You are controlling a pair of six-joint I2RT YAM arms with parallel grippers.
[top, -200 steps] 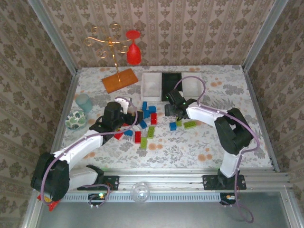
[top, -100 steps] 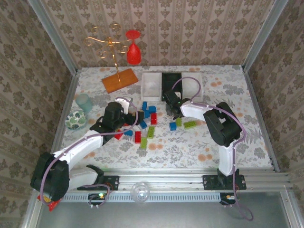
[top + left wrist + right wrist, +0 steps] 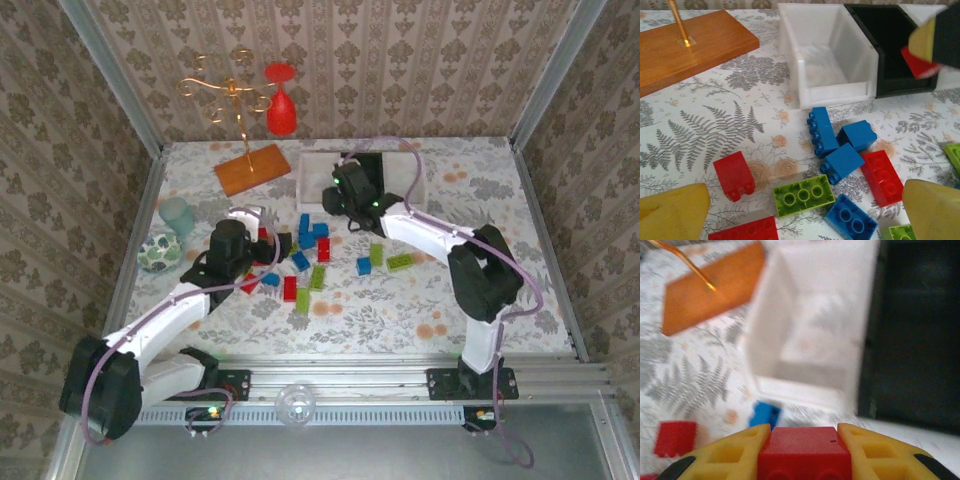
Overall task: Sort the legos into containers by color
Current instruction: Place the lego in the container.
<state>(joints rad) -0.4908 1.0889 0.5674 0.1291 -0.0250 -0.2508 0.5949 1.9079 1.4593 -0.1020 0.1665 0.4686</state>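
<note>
Red brick (image 3: 804,449) is sitting clamped between the right fingers (image 3: 735,452), low in the right wrist frame, below the white tray (image 3: 805,377) — black tray (image 3: 915,330) at right; left fingers (image 3: 675,210) are gaping wide over legos (image 3: 822,131) scattered on the desk (image 3: 715,125)

Stuff that's blurry, chopped off or covered up

The right wrist view is smeared all over. The white tray (image 3: 810,335), the black tray (image 3: 915,330) (which also runs off the right edge) and a blue lego (image 3: 765,414) all look soft, and the bottom edge cuts the red lego (image 3: 804,452) pinched in the right claw (image 3: 802,435). In the left wrist view the left claw (image 3: 805,200) has its yellow fingers (image 3: 672,210) cropped at the bottom corners. The orange board (image 3: 685,47) runs off the left and a lime lego (image 3: 954,155) is clipped on the right. From the top, the right arm (image 3: 440,235) covers a good chunk of the black tray and part of the second white tray (image 3: 418,178).
</note>
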